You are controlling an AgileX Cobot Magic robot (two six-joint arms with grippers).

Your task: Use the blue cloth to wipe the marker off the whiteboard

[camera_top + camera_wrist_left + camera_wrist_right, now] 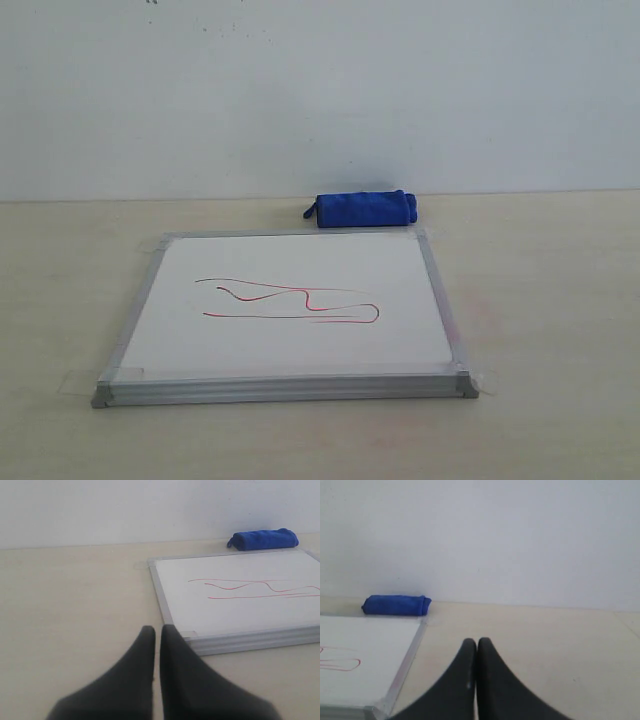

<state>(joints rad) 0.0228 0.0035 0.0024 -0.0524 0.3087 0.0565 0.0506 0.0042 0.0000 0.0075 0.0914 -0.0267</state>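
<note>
Tabletop (560, 300): pale beige, matte and flat, spanning the full width of the scene from near to far. Faint pinkish smudge (482, 310) noted on its surface, right of centre. Wall (320, 90): plain white, rising along the tabletop's far edge, meeting it in a straight horizontal line.

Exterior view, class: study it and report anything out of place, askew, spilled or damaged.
Nothing stands out. The whiteboard lies flat and looks intact. The red marker scribble sits mid-board. The blue cloth lies rolled on the table just beyond the board's far edge.
</note>
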